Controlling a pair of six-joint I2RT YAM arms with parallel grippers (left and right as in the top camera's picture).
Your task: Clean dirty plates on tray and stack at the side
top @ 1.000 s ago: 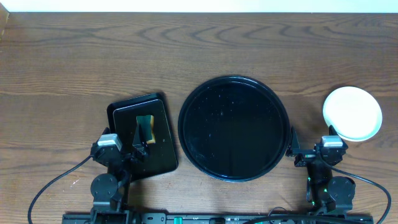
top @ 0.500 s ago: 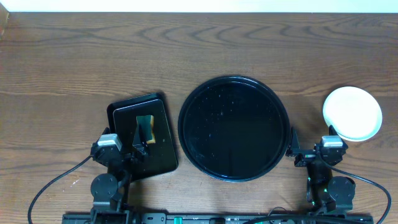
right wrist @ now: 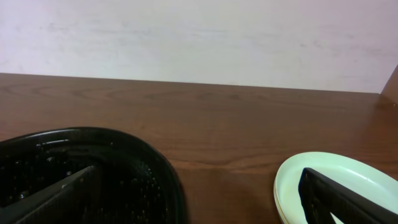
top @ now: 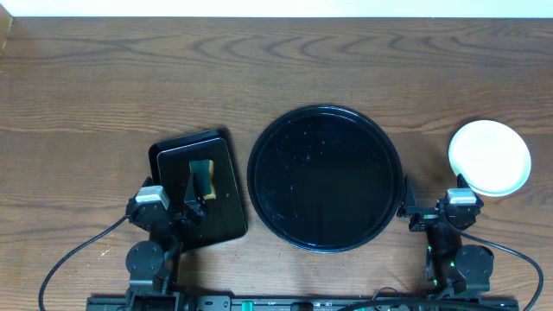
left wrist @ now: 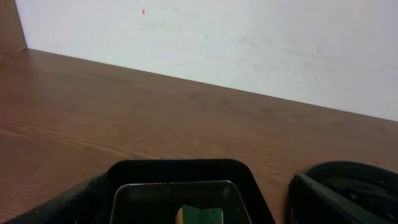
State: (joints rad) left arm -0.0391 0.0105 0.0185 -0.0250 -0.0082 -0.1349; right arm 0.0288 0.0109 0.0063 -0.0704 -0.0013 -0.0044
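Left end effector [left wrist: 199, 180]: fingers apart, empty, over the small rectangular tray [left wrist: 180, 169], sponge [left wrist: 200, 215] lying on the tray | Right end effector [right wrist: 199, 174]: fingers apart, empty | tray [top: 325, 177]: lay between both end effectors | plates [top: 489, 157]: stacked on the surface [top: 104, 86], just right of the right end effector.

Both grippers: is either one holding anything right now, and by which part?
Nothing is held: the left gripper and the right gripper both stand open and empty.
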